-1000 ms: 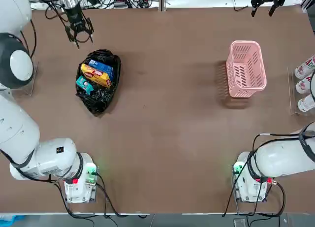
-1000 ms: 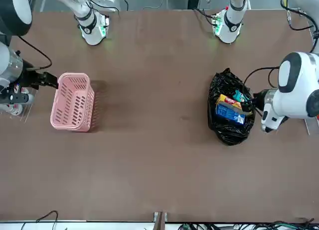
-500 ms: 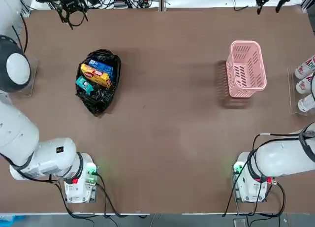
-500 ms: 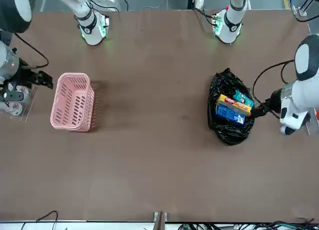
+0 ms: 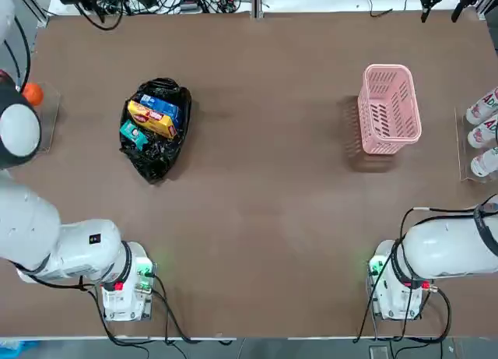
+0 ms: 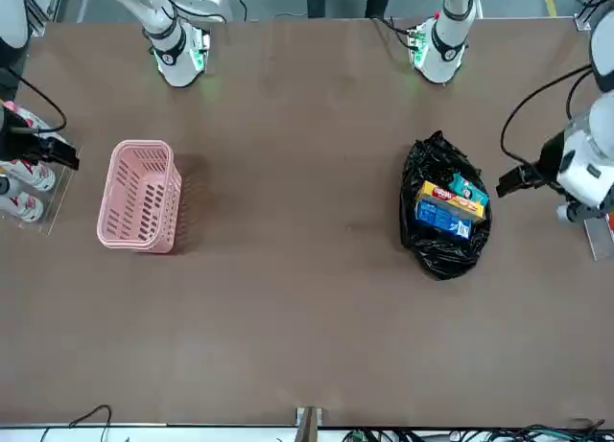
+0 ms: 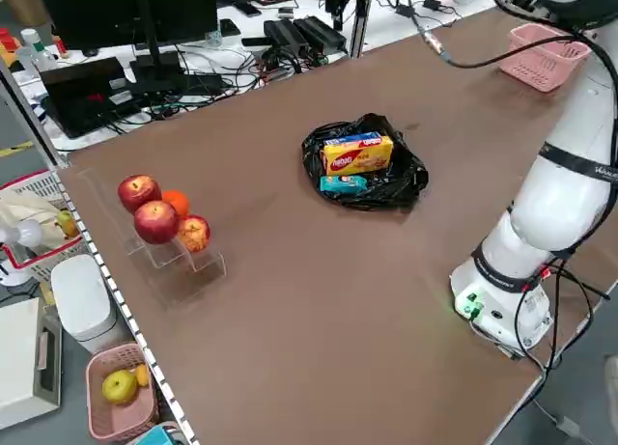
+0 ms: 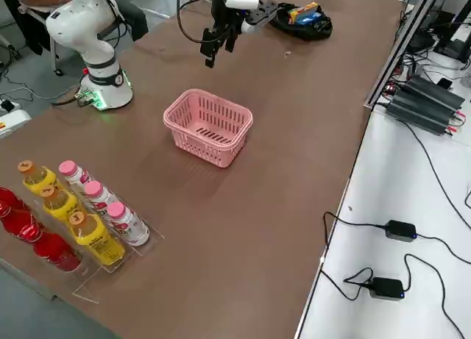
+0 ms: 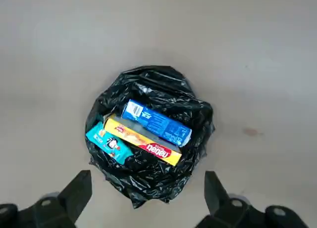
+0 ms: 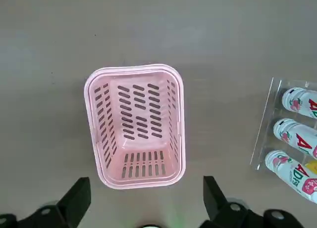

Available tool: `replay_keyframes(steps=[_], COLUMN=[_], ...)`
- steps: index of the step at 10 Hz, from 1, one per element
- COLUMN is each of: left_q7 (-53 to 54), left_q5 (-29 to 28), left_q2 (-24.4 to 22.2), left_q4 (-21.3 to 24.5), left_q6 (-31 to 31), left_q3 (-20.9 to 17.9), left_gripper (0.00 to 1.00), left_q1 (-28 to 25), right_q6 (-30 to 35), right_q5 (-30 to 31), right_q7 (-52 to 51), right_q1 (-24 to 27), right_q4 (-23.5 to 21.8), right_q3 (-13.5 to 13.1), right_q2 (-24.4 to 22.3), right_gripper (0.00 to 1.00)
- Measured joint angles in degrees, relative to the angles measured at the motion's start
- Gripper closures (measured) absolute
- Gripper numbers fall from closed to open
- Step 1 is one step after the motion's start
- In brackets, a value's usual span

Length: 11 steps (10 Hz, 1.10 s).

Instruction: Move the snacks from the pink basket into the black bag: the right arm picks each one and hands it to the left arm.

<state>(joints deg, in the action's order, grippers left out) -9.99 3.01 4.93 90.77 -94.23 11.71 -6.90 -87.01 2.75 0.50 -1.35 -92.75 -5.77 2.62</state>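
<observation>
We see both tools open and drawn back since a second ago, the left tool (image 9: pixel 143 201) off the black bag (image 5: pixel 156 133) holding 3 snacks (image 5: pixel 149 117), the right tool (image 10: pixel 143 201) beyond the empty pink basket (image 5: pixel 388 110): transfer apparently complete.

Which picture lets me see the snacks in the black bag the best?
The left wrist view: it looks straight down into the black bag, showing the blue pack, yellow-orange pack and teal pack side by side. The top, front and left side views show them smaller; the right side view barely.
</observation>
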Motion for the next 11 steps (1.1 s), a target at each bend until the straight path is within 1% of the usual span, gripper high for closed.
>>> replay_keyframes(steps=[1,2,3,4,5,8,11], left_q7=[2.4,3.7,4.6,5.1,5.4,5.5,5.5], left_q5=[-0.1,-0.1,-0.1,-0.1,-0.5,-2.9,-2.9], left_q2=[-2.2,-4.0,-5.2,-5.6,-5.7,-4.9,-4.4], left_q4=[-0.9,-2.5,-5.3,-7.6,-8.6,-8.6,-8.6], left_q6=[0.9,3.7,6.9,8.9,9.8,10.6,11.7], left_q3=[-1.1,-2.8,-4.9,-5.8,-6.1,-6.1,-6.2], left_gripper=[0.0,0.0,0.0,0.0,0.0,0.0,0.0], left_q1=[1.1,2.1,3.2,3.5,3.7,5.9,5.3], right_q6=[0.0,0.1,0.1,0.2,0.3,0.5,0.3], right_q5=[0.0,0.0,0.0,0.0,0.0,0.0,0.0], right_q7=[0.0,0.0,0.0,0.0,0.0,-0.3,-2.2], right_q1=[0.1,0.1,0.1,0.1,0.1,0.0,0.0], right_q4=[0.0,0.0,0.0,0.0,0.0,0.5,3.2], right_q3=[0.2,0.4,0.5,0.5,0.5,0.9,1.0], right_q2=[0.0,0.0,-0.2,-0.5,-1.0,-2.3,-2.5], right_gripper=[0.0,0.0,0.0,0.0,0.0,0.0,0.0])
